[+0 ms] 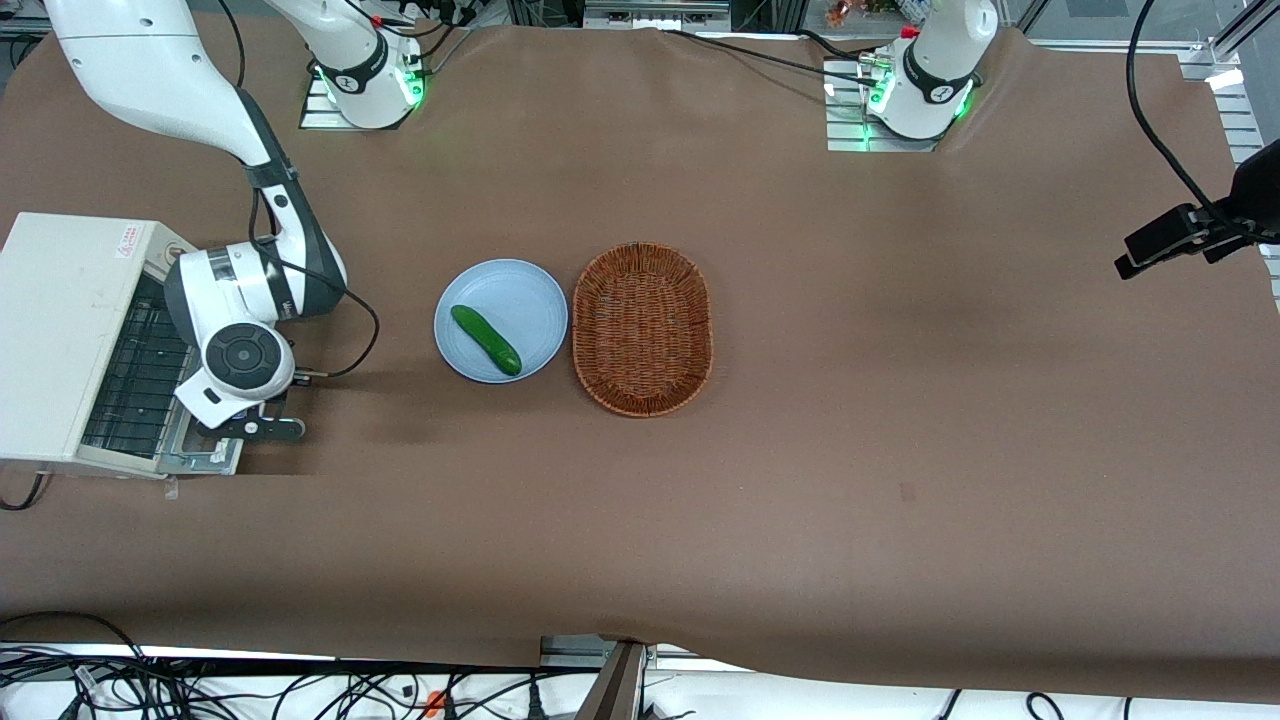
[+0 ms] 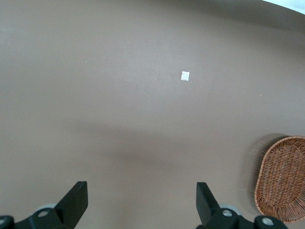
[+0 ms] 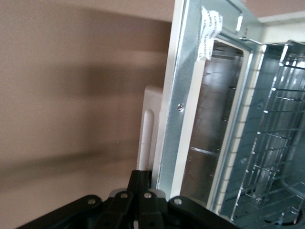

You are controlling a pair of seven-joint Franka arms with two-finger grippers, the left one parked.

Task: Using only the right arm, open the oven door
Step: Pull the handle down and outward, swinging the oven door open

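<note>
So we caught the oven door (image 1: 205,455) partly open, still tilted above the brown table cover (image 1: 800,480) in front of the cream-white oven (image 1: 60,330). Its bare silver inner frame faced up, its long axis ran along the mouth of the oven, and its free edge pointed away from the oven toward the plate. The gripper (image 1: 262,428) on the right arm (image 1: 240,300) sat right at that free edge, down low. In the wrist view we saw the fingers (image 3: 139,191) pressed together, tucked by the door's outer edge and cream handle (image 3: 147,138), but we couldn't tell if they actually had hold of anything. Just past the claw on the oven side, the wire rack (image 1: 140,370) showed inside the open cavity. Farther out from the claw, toward the parked arm's end, sat a light blue plate (image 1: 535,300) with a cucumber (image 1: 486,340) on it, then a wicker basket (image 1: 642,330) just beside the plate. The brown cover ran over the whole table, with loose black cables (image 1: 200,690) along the front edge.
</note>
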